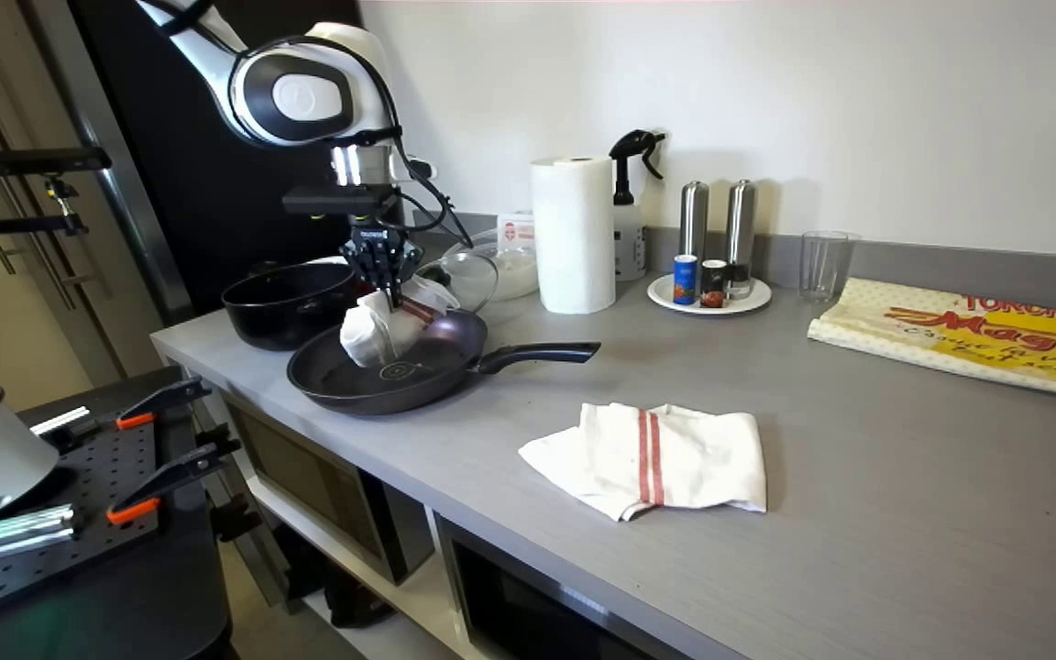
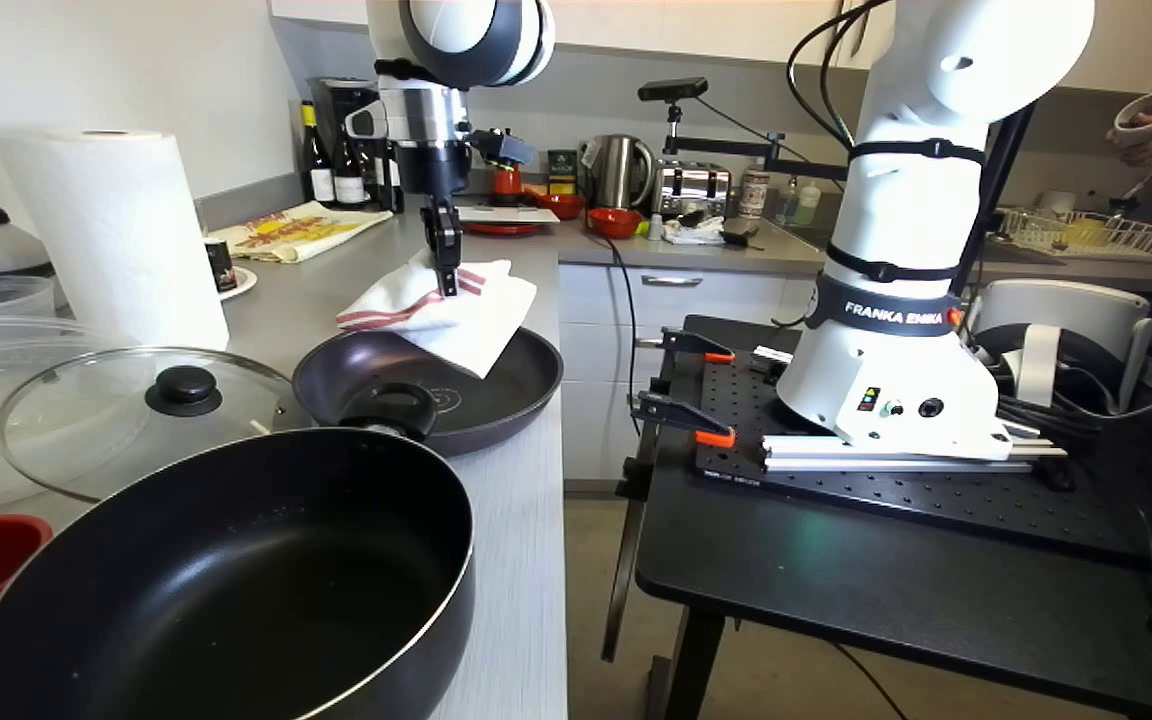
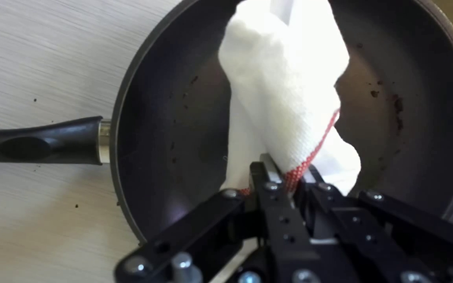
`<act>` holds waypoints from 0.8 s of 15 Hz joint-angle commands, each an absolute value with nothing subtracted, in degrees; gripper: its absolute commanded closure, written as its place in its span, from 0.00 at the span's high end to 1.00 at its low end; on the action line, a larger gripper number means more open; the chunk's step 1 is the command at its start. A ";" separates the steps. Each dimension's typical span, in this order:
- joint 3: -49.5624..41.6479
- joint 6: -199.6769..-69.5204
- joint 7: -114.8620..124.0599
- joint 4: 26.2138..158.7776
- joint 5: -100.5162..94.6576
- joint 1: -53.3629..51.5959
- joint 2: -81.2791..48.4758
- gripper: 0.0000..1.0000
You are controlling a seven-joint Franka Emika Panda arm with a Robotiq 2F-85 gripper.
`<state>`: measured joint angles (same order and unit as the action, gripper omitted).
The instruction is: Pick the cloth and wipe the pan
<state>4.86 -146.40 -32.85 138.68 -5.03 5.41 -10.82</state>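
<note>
A white cloth with red stripes hangs from my gripper in both exterior views, cloth [image 1: 366,337] and cloth [image 2: 481,325]. My gripper [image 1: 393,298] is shut on it, as the wrist view shows with cloth [image 3: 277,78] pinched between the fingertips [image 3: 289,175]. The dark frying pan [image 1: 326,376] lies directly below, its handle [image 1: 537,354] pointing along the counter. Small dark specks show on the pan floor [image 3: 368,118]. I cannot tell whether the cloth touches the pan. A second white cloth with red stripes [image 1: 702,458] lies folded on the counter.
A deep black pot [image 2: 236,580] stands close beside the pan, with a glass lid [image 2: 96,420] nearby. A paper towel roll [image 1: 574,238], a spray bottle [image 1: 629,220] and a plate [image 1: 661,298] with shakers stand by the wall. The counter's front edge [image 1: 455,486] runs near the pan.
</note>
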 commanded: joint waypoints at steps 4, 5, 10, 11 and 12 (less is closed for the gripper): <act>4.31 -147.49 -32.51 138.78 -5.73 4.07 -12.04 0.03; 4.34 -147.64 -32.45 138.76 -5.87 3.95 -12.45 0.03; 4.49 -150.04 -31.87 137.99 -7.00 3.04 -17.16 0.03; 4.52 -150.64 -31.77 137.88 -7.33 2.94 -18.04 0.03; 4.39 -151.56 -31.31 137.78 -8.05 2.73 -19.15 0.03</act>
